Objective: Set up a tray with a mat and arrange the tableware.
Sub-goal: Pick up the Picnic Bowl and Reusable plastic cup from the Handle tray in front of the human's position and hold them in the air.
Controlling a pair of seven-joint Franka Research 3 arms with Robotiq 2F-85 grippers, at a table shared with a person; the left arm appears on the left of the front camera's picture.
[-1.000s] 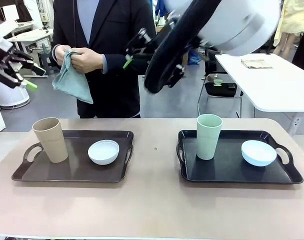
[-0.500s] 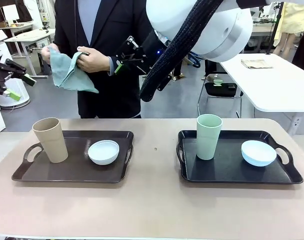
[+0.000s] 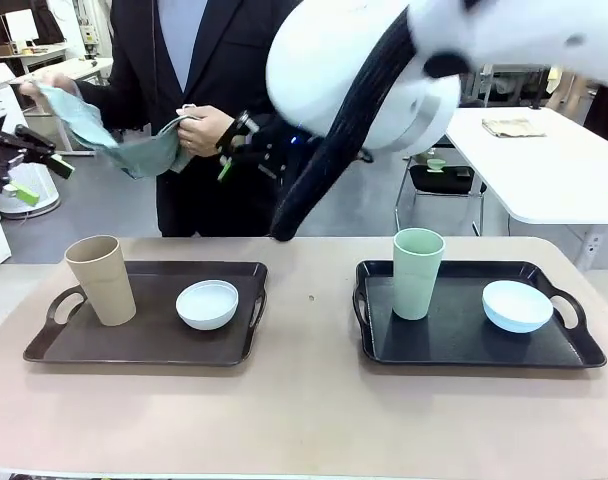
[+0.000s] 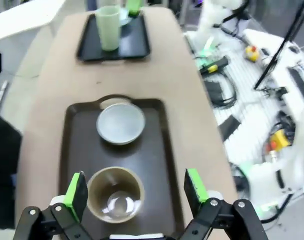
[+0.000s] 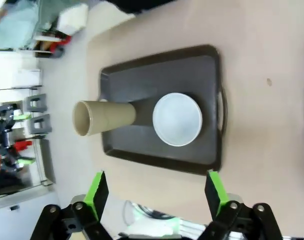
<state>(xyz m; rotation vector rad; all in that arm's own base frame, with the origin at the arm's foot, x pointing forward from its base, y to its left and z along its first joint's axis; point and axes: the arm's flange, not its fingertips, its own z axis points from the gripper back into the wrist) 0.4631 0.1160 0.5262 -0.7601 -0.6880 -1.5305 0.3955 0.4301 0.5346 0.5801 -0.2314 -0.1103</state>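
A person at the far side holds a teal cloth mat [image 3: 124, 150] stretched between both hands. On the left, a dark brown tray [image 3: 144, 345] carries the tan cup [image 3: 101, 280] and the white bowl [image 3: 207, 303]. The black tray [image 3: 454, 340] on the right carries the pale green cup [image 3: 417, 272] and the light blue bowl [image 3: 517, 305]. My right gripper [image 3: 230, 150] hangs open high above the table, close to the person's hand. My left gripper [image 3: 39, 178] is open at the far left, also raised. The left wrist view looks down on the tan cup [image 4: 114, 200] and white bowl [image 4: 121, 123] past the open gripper [image 4: 135, 187]. From the right wrist, the open gripper [image 5: 155, 189] looks down on the same cup [image 5: 104, 117] and bowl [image 5: 177, 119].
The bulky white right arm [image 3: 384, 70] crosses the upper middle of the front view. A white table [image 3: 544, 170] and a chair stand behind at the right. Bare tabletop [image 3: 309, 300] lies between the two trays and along the near edge.
The person has pulled the cloth open, one hand going up and left. My right arm has swung left, bringing its gripper nearer the person's other hand. The left gripper has dropped slightly.
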